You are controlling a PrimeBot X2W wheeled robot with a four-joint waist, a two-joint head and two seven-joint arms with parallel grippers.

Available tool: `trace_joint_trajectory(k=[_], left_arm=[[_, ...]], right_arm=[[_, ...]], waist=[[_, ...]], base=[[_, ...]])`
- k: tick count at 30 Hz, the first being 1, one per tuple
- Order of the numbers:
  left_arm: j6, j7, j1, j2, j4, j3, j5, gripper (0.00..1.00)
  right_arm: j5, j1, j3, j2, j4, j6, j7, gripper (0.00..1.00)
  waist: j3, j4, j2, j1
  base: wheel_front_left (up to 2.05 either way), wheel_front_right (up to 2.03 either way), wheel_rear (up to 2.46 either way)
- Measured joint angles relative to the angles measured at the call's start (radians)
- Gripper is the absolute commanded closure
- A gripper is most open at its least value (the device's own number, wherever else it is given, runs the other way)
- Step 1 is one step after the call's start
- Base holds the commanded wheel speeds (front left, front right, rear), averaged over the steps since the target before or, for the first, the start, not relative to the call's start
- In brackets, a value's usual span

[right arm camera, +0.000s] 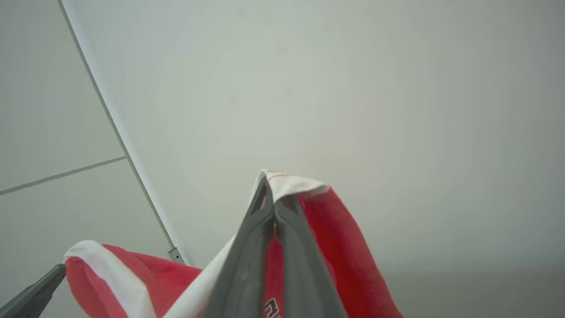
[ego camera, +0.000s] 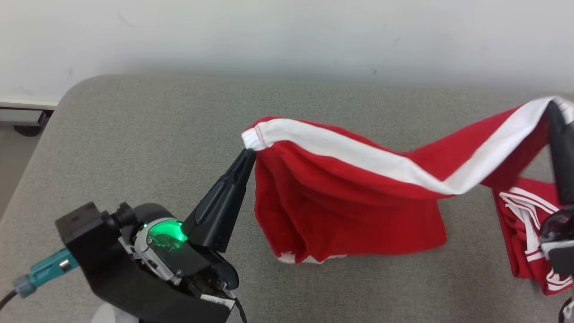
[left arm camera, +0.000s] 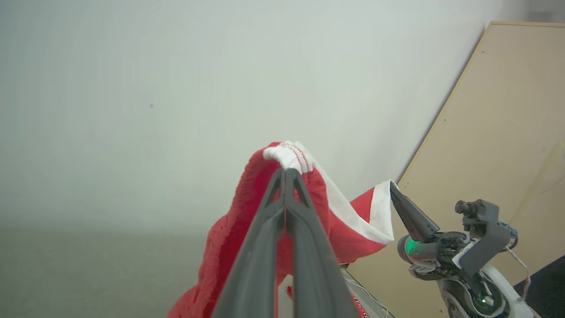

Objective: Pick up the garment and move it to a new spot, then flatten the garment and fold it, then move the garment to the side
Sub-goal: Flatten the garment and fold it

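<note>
The garment [ego camera: 341, 197] is red with a white band along its upper edge. It hangs stretched between my two grippers above the grey table [ego camera: 134, 134], and its lower folds rest on the surface. My left gripper [ego camera: 249, 154] is shut on the garment's left corner, which in the left wrist view [left arm camera: 286, 170] bunches red and white over the fingertips. At the far right, my right gripper [ego camera: 552, 105] is shut on the other corner. The right wrist view has that gripper [right arm camera: 273, 194] pinching a white hem with red cloth [right arm camera: 340, 238] hanging beside it.
More red and white cloth [ego camera: 529, 233] lies crumpled on the table at the right edge. A pale wall [ego camera: 287, 36] runs behind the table. A tan board [left arm camera: 499, 132] leans at the right of the left wrist view. Bare grey tabletop spreads left and front.
</note>
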State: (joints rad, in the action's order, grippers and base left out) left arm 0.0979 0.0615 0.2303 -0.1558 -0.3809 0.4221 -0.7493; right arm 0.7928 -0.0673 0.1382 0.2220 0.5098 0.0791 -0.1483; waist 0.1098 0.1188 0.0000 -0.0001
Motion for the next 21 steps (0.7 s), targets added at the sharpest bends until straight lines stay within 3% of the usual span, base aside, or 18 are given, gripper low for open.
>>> trace_joint_trajectory(k=[3,5,11,15,18,21], left_arm=[[0.0,0.021,0.019,0.001,-0.042,0.003,-0.016,1.0],[-0.002,0.041,0.063,0.0,-0.032,-0.005,-0.015,1.0],[-0.068,0.118,0.252,0.028,0.206,-0.037,0.009,1.0],[-0.102,0.12,0.46,0.074,0.379,-0.074,0.053,1.0],[-0.107,0.073,0.611,0.099,0.377,-0.103,0.063,1.0],[-0.096,0.016,0.68,0.111,0.322,-0.124,0.064,1.0]], right_arm=[[-0.003,-0.055,0.013,0.013,0.029,0.0,-0.003,1.0],[-0.003,-0.131,-0.011,0.021,-0.016,-0.01,-0.028,1.0],[-0.055,-0.402,-0.184,0.002,-0.345,-0.055,-0.126,1.0],[-0.064,-0.689,-0.192,-0.058,-0.551,-0.084,-0.109,1.0],[-0.044,-0.832,-0.128,-0.069,-0.511,-0.083,-0.055,1.0],[-0.022,-0.857,-0.093,-0.044,-0.437,-0.064,-0.034,1.0]], waist=[[0.01,-0.003,0.0,0.0001],[0.02,-0.006,0.0,0.0],[0.067,-0.02,0.0001,0.0002],[0.107,-0.036,0.0003,0.0005],[0.13,-0.05,0.0001,0.0003],[0.145,-0.059,0.0001,0.0002]], base=[[0.0,0.0,0.0],[0.0,0.0,0.0],[0.0,0.0,0.0],[0.0,0.0,0.0],[0.0,0.0,0.0],[0.0,0.0,0.0]])
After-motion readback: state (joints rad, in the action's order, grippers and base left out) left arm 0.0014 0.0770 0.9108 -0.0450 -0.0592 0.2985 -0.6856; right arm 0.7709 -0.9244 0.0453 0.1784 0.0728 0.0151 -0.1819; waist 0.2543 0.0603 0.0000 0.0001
